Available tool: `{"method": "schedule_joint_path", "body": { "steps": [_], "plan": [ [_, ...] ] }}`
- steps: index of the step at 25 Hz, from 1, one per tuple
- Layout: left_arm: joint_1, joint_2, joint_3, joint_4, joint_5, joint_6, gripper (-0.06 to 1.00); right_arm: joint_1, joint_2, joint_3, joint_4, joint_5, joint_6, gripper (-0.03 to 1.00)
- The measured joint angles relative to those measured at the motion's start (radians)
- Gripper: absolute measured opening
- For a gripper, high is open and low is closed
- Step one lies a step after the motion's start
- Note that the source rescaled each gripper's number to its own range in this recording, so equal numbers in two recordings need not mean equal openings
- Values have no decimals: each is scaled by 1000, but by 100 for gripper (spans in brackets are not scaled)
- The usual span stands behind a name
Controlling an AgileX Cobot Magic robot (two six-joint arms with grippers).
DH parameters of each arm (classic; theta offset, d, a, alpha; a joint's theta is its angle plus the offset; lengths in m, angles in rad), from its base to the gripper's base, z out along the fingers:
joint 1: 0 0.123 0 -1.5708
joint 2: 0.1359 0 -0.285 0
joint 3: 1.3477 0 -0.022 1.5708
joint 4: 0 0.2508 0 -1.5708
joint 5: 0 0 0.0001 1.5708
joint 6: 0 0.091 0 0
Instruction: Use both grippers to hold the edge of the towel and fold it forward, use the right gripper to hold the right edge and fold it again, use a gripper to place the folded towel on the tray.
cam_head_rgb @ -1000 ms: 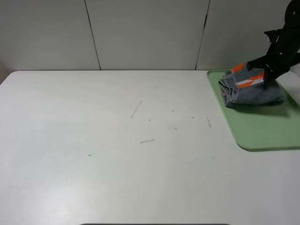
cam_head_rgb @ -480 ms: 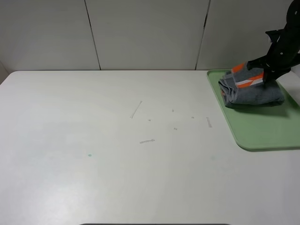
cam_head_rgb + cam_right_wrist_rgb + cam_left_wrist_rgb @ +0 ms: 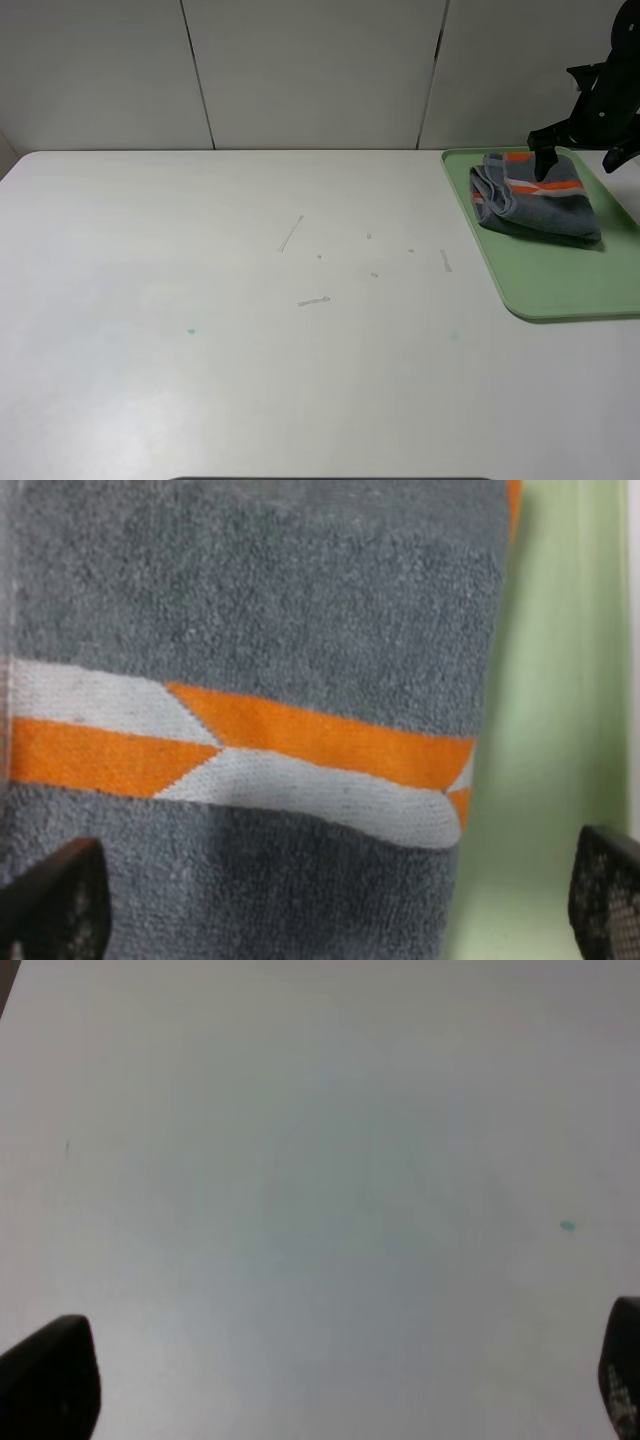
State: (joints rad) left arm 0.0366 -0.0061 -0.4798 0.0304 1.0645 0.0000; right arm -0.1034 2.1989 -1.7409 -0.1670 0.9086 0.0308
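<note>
White tabletop (image 3: pixel 250 340) fills most of the high view, bare but for a few small scuffs and specks near its middle and a tiny teal dot (image 3: pixel 191 331) toward the near left. The left wrist view looks down on that same pale surface: the teal dot (image 3: pixel 567 1225) shows there too, and the two black fingertips (image 3: pixel 50 1375) of the left gripper (image 3: pixel 335 1385) sit at opposite lower corners of that picture, spread wide with nothing between them. This gripper itself is out of the high view.

Further right, at the far right corner of the table, lies the pale green tray (image 3: pixel 545 285) with its low rim. The folded towel (image 3: pixel 535 200) rests on the tray's far half, a grey bundle with an orange and white stripe across its top; its layered folds face the tray's left rim.

Above the towel's far end hangs the right gripper (image 3: pixel 578 152), black, jaws parted wide: one tip stands over the towel's far edge, the other out beyond the tray's right side. In the right wrist view the grey terry towel (image 3: pixel 260 610) with its orange-and-white band fills the picture, green tray (image 3: pixel 540 730) showing beside it, and the two dark fingertips (image 3: pixel 55 900) sit far apart at the corners, gripping nothing
</note>
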Motion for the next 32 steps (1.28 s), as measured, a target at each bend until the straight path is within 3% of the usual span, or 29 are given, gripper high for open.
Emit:
{"method": "schedule_joint_path", "body": {
  "steps": [6, 15, 23, 32],
  "plan": [
    [0, 0, 0, 0, 0, 0, 100, 0, -33, 0, 41, 76, 0, 100],
    [0, 0, 0, 0, 0, 0, 100, 0, -121, -3, 141, 292, 0, 100],
    [0, 0, 0, 0, 0, 0, 100, 0, -218, 46, 208, 301, 2, 100],
    [0, 0, 0, 0, 0, 0, 100, 0, -423, 337, 219, 304, 1, 100]
  ]
}}
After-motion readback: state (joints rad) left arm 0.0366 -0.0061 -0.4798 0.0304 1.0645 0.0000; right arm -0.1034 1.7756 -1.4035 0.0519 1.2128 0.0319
